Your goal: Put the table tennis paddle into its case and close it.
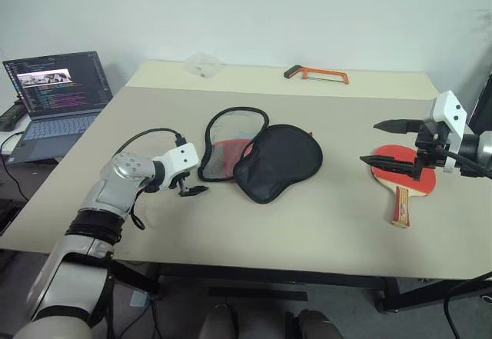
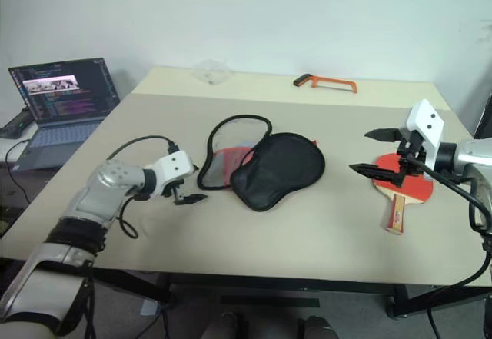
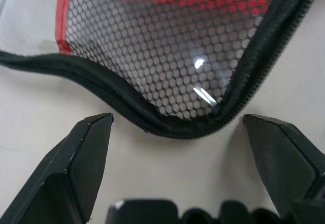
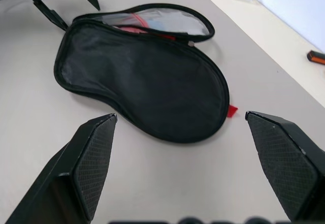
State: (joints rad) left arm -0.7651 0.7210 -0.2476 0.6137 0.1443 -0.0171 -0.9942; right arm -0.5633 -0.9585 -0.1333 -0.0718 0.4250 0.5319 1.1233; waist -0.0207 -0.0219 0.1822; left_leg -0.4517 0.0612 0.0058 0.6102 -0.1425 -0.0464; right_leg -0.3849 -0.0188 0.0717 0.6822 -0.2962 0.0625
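My left claw (image 1: 194,191), released wide, sits just beside the case (image 1: 265,161) rim; I should straddle only the zipper edge, not the mesh.

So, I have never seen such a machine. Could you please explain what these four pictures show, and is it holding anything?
It is a humanoid robot with two arms, each ending in a black two-fingered pincer. Two pictures come from cameras on its head, looking down at a table. The other two come from cameras on its wrists, looking along the fingers. On the table lie the case, unzipped and open, and the table tennis paddle. The left pincer is open beside the case's rim. The right pincer is open above the paddle. Nothing is held. A laptop and an orange saw are also there.
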